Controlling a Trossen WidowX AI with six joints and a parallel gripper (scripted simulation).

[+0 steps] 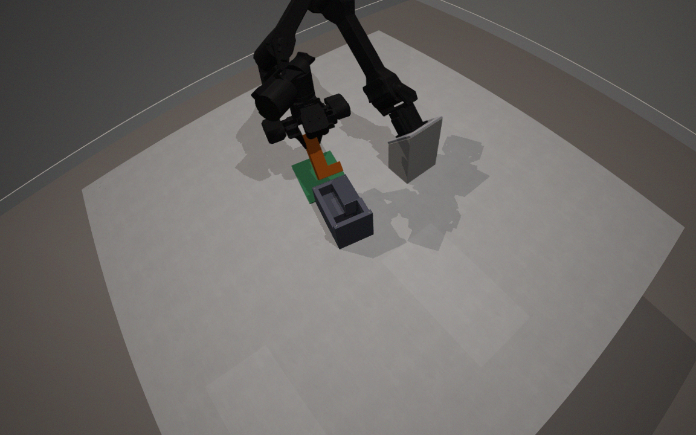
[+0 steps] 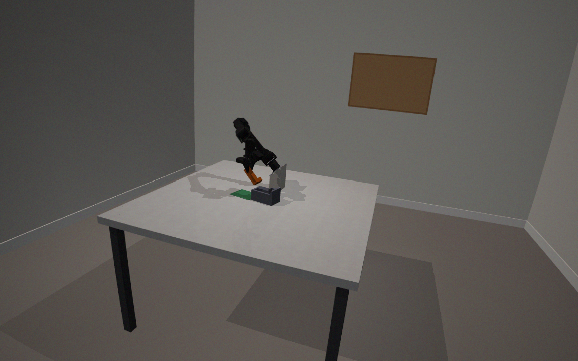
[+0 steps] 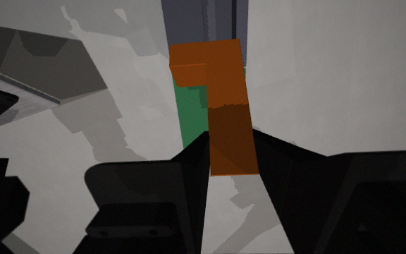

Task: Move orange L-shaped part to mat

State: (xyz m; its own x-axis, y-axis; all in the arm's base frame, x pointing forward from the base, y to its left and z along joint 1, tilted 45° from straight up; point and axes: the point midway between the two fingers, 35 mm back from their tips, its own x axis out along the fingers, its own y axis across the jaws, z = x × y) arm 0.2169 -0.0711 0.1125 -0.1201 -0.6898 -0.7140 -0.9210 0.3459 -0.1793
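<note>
The orange L-shaped part (image 1: 316, 162) (image 2: 252, 176) (image 3: 227, 85) is in the air, tilted, with its L-shaped end lower than the held end. My gripper (image 1: 312, 139) (image 2: 249, 169) (image 3: 228, 135) is shut on the part's straight end, one finger on each side. The part hangs above the green mat (image 1: 302, 177) (image 2: 240, 193) (image 3: 190, 120), which it partly hides in the wrist view. The grey tray (image 1: 356, 233) (image 2: 262, 197) (image 3: 183, 21) stands beside the mat, and its pocket is empty in the top view.
A light grey upright panel (image 1: 420, 148) (image 2: 278, 178) (image 3: 48, 67) stands on the table (image 1: 231, 281) (image 2: 219, 228) beside the tray and mat, with a black arm-like mount (image 1: 374, 70) behind it. The tray's raised walls border the mat's near end.
</note>
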